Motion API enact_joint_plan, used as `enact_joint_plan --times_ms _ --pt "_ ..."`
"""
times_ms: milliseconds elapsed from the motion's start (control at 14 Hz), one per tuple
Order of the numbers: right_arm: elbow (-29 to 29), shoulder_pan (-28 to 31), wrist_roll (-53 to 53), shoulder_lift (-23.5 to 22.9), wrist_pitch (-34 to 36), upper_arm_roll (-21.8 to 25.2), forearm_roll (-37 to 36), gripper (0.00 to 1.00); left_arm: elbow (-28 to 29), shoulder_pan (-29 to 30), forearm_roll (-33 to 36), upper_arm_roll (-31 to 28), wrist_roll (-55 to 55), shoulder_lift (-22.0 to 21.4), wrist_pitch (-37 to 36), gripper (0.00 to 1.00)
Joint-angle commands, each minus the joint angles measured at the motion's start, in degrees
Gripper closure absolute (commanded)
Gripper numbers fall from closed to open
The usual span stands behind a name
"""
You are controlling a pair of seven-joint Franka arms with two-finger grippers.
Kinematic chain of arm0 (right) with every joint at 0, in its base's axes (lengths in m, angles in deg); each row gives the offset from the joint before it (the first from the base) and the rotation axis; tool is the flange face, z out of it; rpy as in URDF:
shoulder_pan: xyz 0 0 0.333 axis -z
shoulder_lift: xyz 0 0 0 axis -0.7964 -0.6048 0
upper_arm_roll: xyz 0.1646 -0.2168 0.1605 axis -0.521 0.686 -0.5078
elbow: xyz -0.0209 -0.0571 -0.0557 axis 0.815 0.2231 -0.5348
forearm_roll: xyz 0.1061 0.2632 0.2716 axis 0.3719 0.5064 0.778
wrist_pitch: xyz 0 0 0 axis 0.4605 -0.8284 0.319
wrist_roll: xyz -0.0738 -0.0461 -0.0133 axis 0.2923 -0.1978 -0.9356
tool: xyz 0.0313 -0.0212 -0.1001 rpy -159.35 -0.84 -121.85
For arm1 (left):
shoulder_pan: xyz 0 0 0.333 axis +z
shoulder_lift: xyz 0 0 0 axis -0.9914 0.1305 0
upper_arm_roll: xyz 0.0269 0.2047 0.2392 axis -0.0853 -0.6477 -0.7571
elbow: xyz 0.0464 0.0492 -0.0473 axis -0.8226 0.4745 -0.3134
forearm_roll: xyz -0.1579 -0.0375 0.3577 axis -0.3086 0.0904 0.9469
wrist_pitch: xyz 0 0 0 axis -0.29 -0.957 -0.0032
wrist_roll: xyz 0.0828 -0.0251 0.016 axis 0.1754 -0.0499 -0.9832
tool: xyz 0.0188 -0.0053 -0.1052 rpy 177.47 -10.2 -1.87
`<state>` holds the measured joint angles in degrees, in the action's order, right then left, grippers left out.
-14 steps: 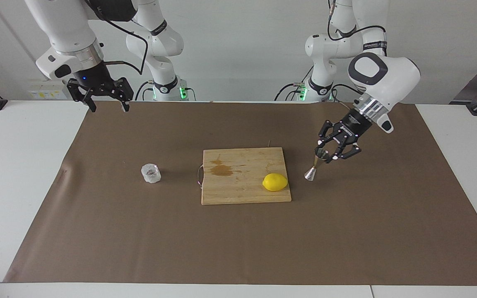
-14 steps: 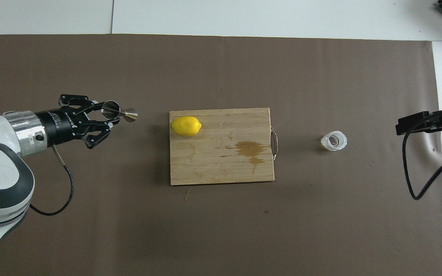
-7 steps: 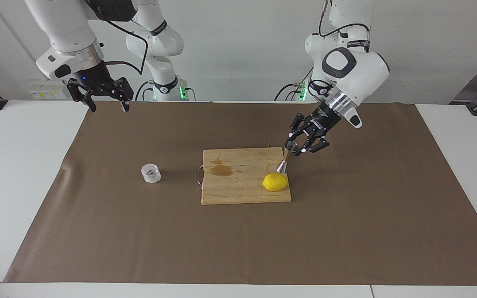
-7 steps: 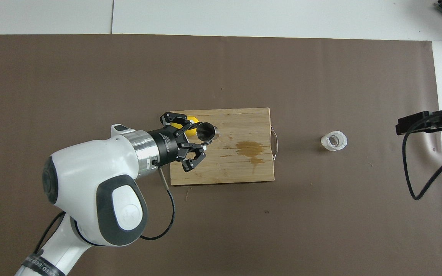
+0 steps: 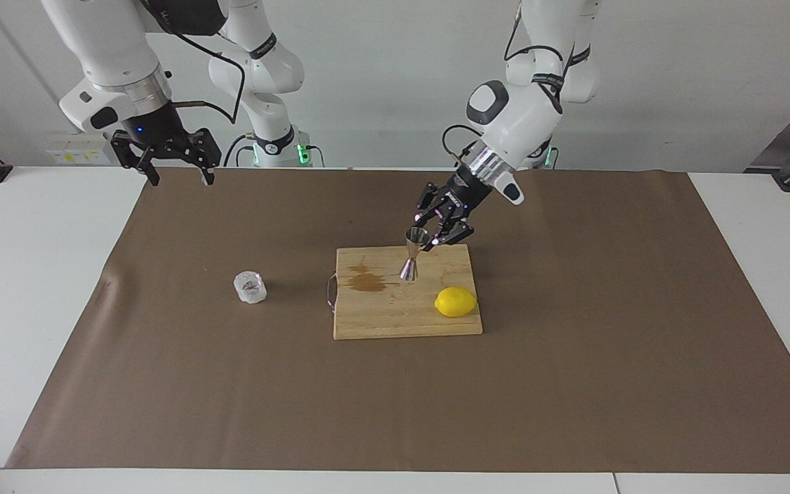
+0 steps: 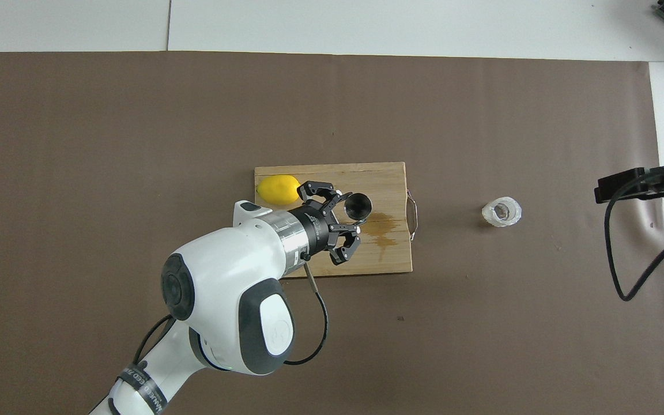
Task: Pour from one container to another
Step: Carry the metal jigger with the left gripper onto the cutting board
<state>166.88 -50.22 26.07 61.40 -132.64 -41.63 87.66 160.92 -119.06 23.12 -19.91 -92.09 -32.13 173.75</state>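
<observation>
A cutting board (image 5: 381,322) is being kept at the mat's (image 5: 573,384) middle, with a lemon (image 5: 455,302) lying on its corner toward the left arm's end. The glass cup (image 5: 250,287) is standing on the mat beside the board, toward the right arm's end. The jigger (image 5: 412,254) is being held over the board.

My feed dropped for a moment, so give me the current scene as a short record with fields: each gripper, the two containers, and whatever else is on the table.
left gripper: over the cutting board, jaws shut on the steel jigger
steel jigger: held in the air, roughly upright, mouth up
right gripper: waiting, raised over the table edge at its own end, jaws open, holding nothing
glass cup: standing on the brown mat, toward the right arm's end, untouched
cutting board: mid-table, stained patch on it
lemon: on the board, toward the left arm's end
pouring: not yet begun
</observation>
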Motion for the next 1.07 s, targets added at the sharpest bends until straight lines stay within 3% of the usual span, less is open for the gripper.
enact_joint_plan --times_ms 0,215,716,788,860,931,1003 --pt "1.9 0.9 -3.9 1.9 0.5 -0.3 0.2 0.00 -1.8 -2.5 1.0 -0.9 -1.3 3.5 2.6 1.00" --pt "6.0 1.1 -13.8 3.8 -1.0 -0.2 0.3 0.00 -1.5 -3.3 1.1 -1.0 -1.2 4.6 3.6 1.00" --pt "15.6 3.7 -51.8 5.5 -14.3 -0.1 4.1 0.00 1.0 -4.0 1.5 -1.0 -0.5 4.6 4.4 1.00" --pt "16.4 3.7 -57.5 5.5 -15.2 -0.1 4.1 0.00 1.0 -4.0 1.5 -1.0 -0.4 4.6 4.4 0.80" --pt "17.9 3.9 -61.9 5.5 -15.5 0.0 4.4 0.00 1.0 -4.0 1.6 -1.0 -0.4 4.6 4.4 0.21" --pt "18.8 4.1 -66.6 5.1 -15.6 -0.1 5.5 0.00 0.9 -4.0 1.6 -1.0 -0.4 4.6 4.4 0.00" --pt "19.5 5.0 -72.5 4.5 -16.7 0.0 8.0 0.00 0.8 -4.0 1.7 -1.1 0.0 4.6 4.4 0.00"
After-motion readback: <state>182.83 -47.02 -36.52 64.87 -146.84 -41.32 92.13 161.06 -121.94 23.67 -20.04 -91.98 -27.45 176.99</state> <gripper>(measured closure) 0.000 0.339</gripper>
